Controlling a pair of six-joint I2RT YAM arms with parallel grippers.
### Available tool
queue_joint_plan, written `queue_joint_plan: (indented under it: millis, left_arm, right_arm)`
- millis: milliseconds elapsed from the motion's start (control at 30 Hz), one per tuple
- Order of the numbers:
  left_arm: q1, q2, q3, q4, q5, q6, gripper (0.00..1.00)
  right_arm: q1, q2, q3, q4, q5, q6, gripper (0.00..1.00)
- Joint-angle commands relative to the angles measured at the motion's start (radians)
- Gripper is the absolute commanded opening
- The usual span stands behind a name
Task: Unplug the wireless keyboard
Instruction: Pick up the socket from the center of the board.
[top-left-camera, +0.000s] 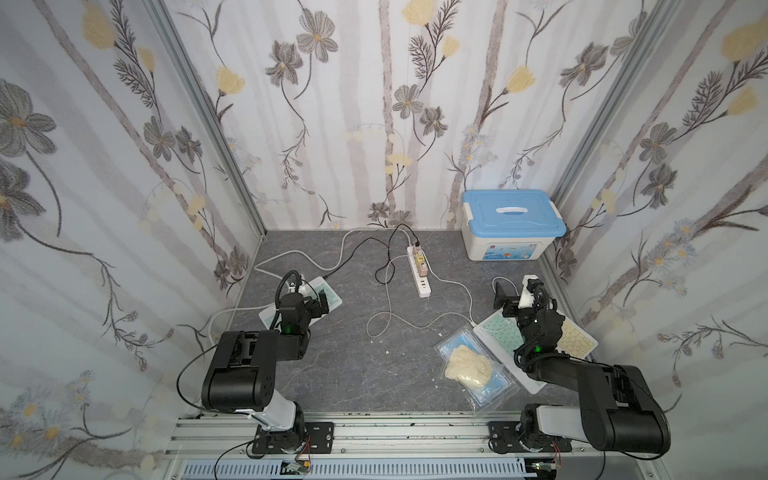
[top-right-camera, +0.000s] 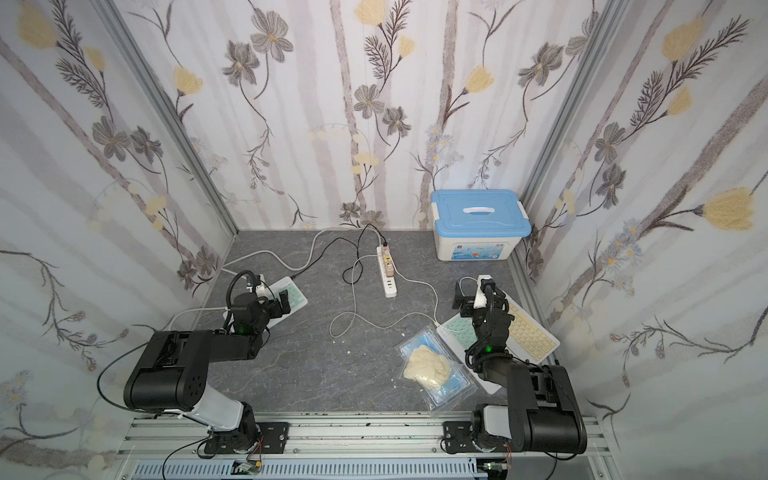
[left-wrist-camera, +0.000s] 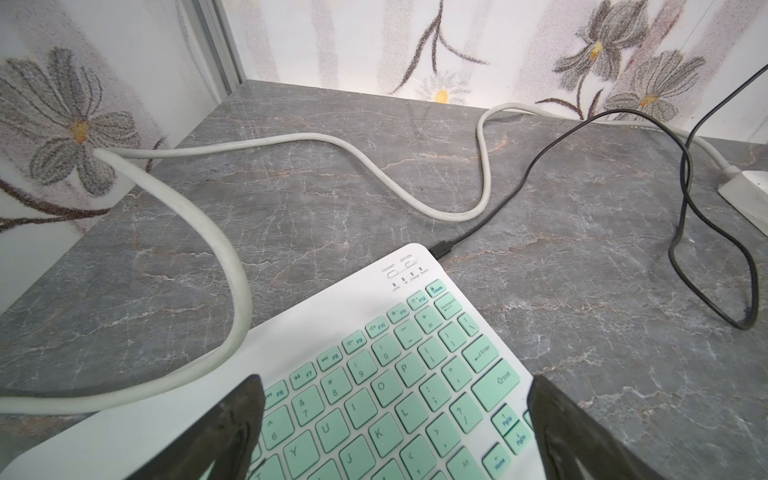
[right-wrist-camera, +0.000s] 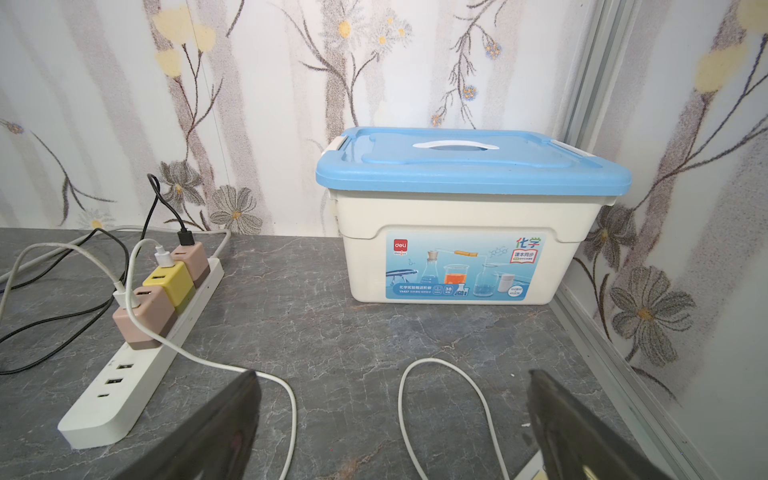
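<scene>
Currently: left fingers (left-wrist-camera: 226, 428) spread wide, empty, hovering over the green keyboard (left-wrist-camera: 374, 374) on the table (left-wrist-camera: 582, 291). Black plug (left-wrist-camera: 439, 249) sits at the keyboard's far corner, ahead of these fingers, its long axis pointing away along the black cable (left-wrist-camera: 461, 236). Right fingers (right-wrist-camera: 208, 428), equally wide and empty, are farther off.
</scene>
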Motion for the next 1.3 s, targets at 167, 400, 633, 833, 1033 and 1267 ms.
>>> queue_joint_plan:
  millis: [167,400,633,833,1033,1267]
  left_arm:
    - [0.001,0.0,0.005,0.017,0.0,0.006,1.0]
    - [0.001,0.001,0.005,0.017,0.0,0.006,1.0]
    - [0.001,0.001,0.006,0.014,0.0,0.005,1.0]
    - [0.001,-0.002,0.002,0.02,0.0,0.005,1.0]
    - [-0.018,-0.128,0.104,-0.267,-0.041,0.009,1.0]
    - [-0.032,-0.261,0.079,-0.291,-0.151,-0.017,1.0]
  right_arm:
    - [0.001,-0.001,0.002,0.031,-0.011,-0.006,1.0]
    - [0.001,-0.001,0.002,0.032,-0.012,-0.006,1.0]
    - [0.001,-0.001,0.002,0.033,-0.012,-0.006,1.0]
    - [0.001,-0.003,-0.001,0.032,-0.012,-0.007,1.0]
    - [0.032,-0.06,0.019,-0.047,0.012,-0.034,0.99]
    - [0.042,-0.158,0.032,-0.179,0.066,0.001,1.0]
